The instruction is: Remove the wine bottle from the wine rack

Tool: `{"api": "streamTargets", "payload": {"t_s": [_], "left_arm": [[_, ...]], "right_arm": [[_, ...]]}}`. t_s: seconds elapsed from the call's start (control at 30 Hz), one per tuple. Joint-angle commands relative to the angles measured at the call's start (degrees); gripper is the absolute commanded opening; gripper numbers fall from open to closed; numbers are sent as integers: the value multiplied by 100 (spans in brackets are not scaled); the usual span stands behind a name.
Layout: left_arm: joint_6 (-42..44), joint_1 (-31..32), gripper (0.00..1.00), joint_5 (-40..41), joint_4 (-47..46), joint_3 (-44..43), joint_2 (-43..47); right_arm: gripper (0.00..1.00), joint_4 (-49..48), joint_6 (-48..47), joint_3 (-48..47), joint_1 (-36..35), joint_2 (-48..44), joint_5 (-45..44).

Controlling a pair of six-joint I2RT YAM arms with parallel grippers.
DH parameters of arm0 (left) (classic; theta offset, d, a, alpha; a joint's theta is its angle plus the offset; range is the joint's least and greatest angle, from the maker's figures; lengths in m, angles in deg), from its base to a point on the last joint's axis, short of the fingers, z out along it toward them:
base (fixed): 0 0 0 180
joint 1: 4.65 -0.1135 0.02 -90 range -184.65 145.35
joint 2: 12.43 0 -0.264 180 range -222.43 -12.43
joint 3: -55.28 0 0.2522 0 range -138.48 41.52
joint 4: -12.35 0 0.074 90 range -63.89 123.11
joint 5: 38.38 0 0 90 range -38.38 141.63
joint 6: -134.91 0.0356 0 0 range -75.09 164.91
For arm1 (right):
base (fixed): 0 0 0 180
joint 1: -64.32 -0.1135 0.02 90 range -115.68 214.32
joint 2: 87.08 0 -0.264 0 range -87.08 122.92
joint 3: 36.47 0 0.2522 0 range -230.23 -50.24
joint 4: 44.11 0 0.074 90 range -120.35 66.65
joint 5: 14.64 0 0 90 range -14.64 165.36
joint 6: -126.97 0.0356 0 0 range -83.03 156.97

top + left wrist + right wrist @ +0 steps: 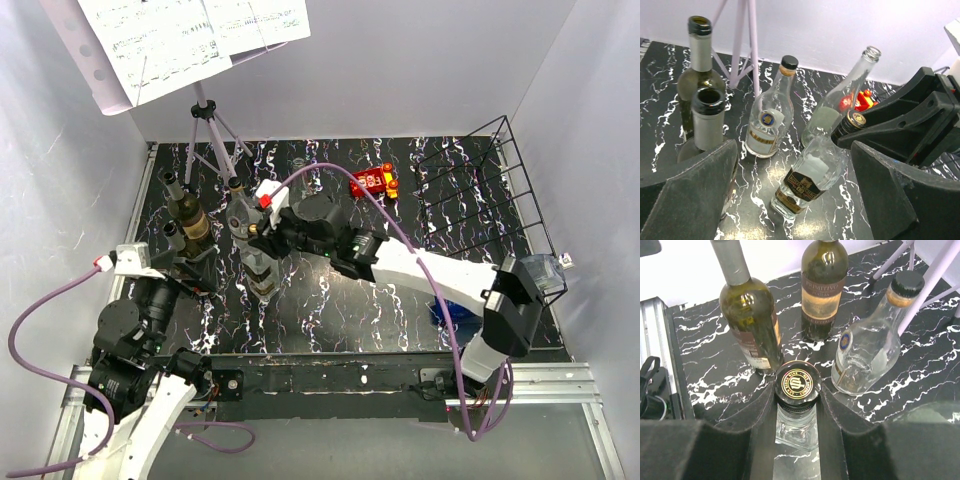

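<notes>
Two green wine bottles (pixel 188 218), a clear flask (pixel 767 127) and tripod legs (pixel 754 55) crowd the desk's (pixel 330 290) left; bare surface lies between them and the wine rack (pixel 490 190), save two clear bottles and a red toy (pixel 372 183).

2 dk-green bottles (pixel 699 70), 3 clear bottles (pixel 771 120), 1 wire rack (pixel 490 195), 1 red toy (pixel 372 183), 1 music stand (pixel 202 108).

light: we see bright, even light from above | glare: white glints on the glossy table (pixel 300 320) and clear bottle (pixel 810 175) | shadows: soft, faint | focus: we find the near pads (pixel 695 200) blurred, overhead view sharp
</notes>
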Motion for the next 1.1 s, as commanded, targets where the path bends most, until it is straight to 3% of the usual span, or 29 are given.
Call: {"api": "streamTargets", "payload": {"t_s": [0.0, 0.1, 0.3, 0.47, 0.73, 0.93, 1.07], "left_arm": [[-107, 10, 98, 576, 215, -171, 32], [-107, 10, 98, 576, 215, -180, 32], [-72, 10, 98, 444, 189, -154, 6], [-54, 10, 98, 374, 171, -145, 6], [7, 10, 98, -13, 84, -101, -47], [130, 10, 98, -777, -136, 13, -108], [201, 10, 98, -1033, -242, 40, -267]], "right_arm": [[1, -1091, -98, -836, -36, 47, -162], [2, -1065, -133, -968, -89, 197, -189], [40, -897, -81, -1197, -150, 320, -549], [56, -854, 7, -1118, -159, 110, -769], [60, -503, 691, -688, -151, -663, -1356], [59, 1155, 1843, -170, -150, -1848, -3156], [58, 2675, 2896, 139, -150, -2640, -4921]]}}
